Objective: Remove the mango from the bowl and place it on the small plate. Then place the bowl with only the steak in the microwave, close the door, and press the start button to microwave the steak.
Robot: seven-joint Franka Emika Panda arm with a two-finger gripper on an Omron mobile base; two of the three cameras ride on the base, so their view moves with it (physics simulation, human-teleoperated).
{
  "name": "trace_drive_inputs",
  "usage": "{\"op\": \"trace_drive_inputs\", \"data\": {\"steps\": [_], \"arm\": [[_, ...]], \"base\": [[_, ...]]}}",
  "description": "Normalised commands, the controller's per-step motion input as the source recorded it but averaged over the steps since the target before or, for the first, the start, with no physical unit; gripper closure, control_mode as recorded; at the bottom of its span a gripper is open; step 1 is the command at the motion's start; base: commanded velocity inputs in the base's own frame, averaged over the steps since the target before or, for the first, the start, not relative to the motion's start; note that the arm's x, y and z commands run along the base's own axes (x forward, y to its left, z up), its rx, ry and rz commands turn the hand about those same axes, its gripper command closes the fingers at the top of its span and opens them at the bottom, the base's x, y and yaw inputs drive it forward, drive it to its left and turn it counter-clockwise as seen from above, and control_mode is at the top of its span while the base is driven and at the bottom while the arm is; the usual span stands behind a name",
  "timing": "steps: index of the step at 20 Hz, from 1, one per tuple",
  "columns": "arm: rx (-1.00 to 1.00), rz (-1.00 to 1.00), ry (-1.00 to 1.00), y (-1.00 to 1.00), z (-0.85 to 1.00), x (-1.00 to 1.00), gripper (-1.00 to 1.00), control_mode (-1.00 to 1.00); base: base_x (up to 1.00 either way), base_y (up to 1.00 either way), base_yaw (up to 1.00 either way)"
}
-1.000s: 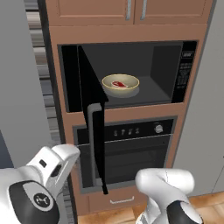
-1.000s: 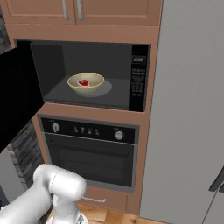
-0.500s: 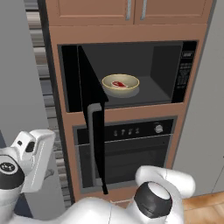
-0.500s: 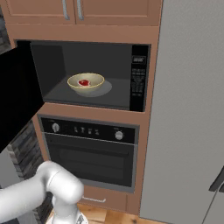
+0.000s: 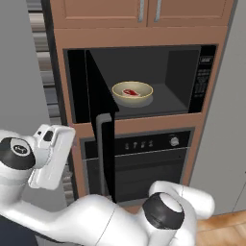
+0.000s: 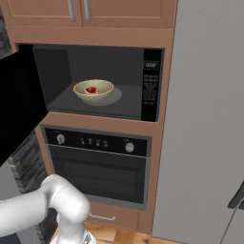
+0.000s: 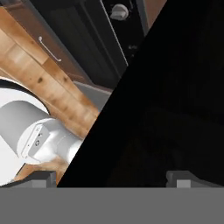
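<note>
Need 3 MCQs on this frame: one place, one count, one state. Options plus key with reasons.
1. Where is the bowl?
A. on the floor
B. inside the microwave
C. in the wall oven

2. How many silver knobs on the wall oven panel?
A. two
B. four
C. none

3. The door is:
A. shut
B. missing
C. open

Key: B, the bowl with the steak sits on the turntable; A, one knob at each end in the right base view; C, it stands swung out, cavity exposed.

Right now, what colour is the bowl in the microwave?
Pale cream-yellow; the bowl shows best in the left base view.
</note>
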Motion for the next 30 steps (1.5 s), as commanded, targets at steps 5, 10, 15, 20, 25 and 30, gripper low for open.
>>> {"op": "trace_drive_inputs", "data": {"steps": [5,10,15,20,25,30], "arm": [[0.05,0.00,0.00,-1.00,0.00,0.00,-1.00,-1.00],[0.08,0.00,0.00,-1.00,0.00,0.01,-1.00,-1.00],[0.10,0.00,0.00,-1.00,0.00,0.03,-1.00,-1.00],[0.10,0.00,0.00,-0.97,0.05,0.15,-1.00,-1.00],[0.05,0.00,0.00,-0.54,0.20,0.58,-1.00,-1.00],[0.01,0.04,0.00,-0.34,0.22,0.67,-1.00,-1.00]], "base": [[0.00,0.00,0.00],[0.00,0.00,0.00],[0.00,0.00,0.00],[0.00,0.00,0.00],[0.00,0.00,0.00],[0.00,0.00,0.00]]}}
